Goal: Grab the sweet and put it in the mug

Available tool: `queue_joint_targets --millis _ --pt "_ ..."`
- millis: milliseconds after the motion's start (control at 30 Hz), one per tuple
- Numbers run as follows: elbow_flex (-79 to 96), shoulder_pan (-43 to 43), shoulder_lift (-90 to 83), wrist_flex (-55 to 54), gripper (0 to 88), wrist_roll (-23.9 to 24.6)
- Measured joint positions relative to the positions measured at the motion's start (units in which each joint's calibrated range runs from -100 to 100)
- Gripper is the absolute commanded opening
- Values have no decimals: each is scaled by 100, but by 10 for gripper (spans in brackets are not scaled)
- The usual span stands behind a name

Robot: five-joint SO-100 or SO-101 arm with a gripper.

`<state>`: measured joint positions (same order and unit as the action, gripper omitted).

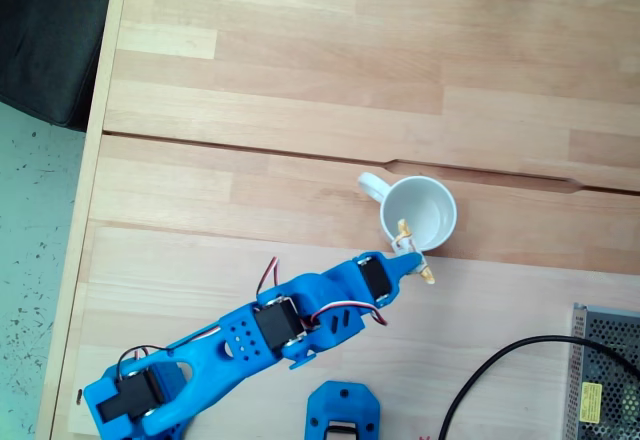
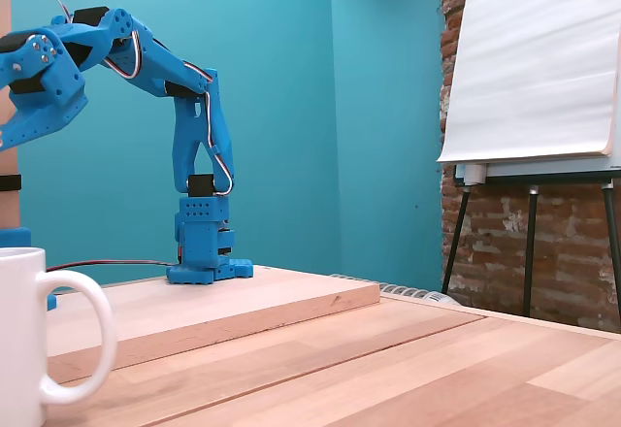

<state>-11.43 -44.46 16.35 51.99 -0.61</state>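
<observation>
The sweet [image 1: 411, 251] sits pinched in my fingers, right at the mug's near rim in the top-down fixed view. Its white middle is mostly hidden by my tips; one orange-yellow twisted end pokes up over the mug's white inside, approx at the rim's edge, the other end sticks out lower right over the table. So it hangs at the rim, partly above the opening, not down in the mug.

My fingers [image 1: 408, 253] are nearly closed, clamped on the sweet w/ its thickness between them. They touch nothing else I can make out; whether a tip grazes the rim I can't tell, since from above they overlap.

The mug [image 1: 418, 210] stands upright on the table, white, round, inside bare. Handle points to upper left in that view. In the side-on fixed view the mug [image 2: 24, 335] is cut off at the left edge, handle loop toward the right, standing on the table's front boards.

My arm [image 1: 262, 333] is blue, stretches from lower left up to the mug, red/black wires looping along it. In the side view the arm [image 2: 146, 63] arches high from its base [image 2: 204, 243], which sits on a raised board.

Table [image 1: 300, 80] is pale wood planks w/ a seam running across. Black cable [image 1: 500, 360] curves in at lower right, next to a metal mesh box [image 1: 608, 375]. In the side view a flip chart [image 2: 534, 58] stands at right before a brick wall.
</observation>
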Motion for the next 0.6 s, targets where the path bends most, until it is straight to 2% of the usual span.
queue_joint_targets --millis 333,600 --pt "-565 22 772 0 37 44" --pt "-977 495 1063 0 37 44"
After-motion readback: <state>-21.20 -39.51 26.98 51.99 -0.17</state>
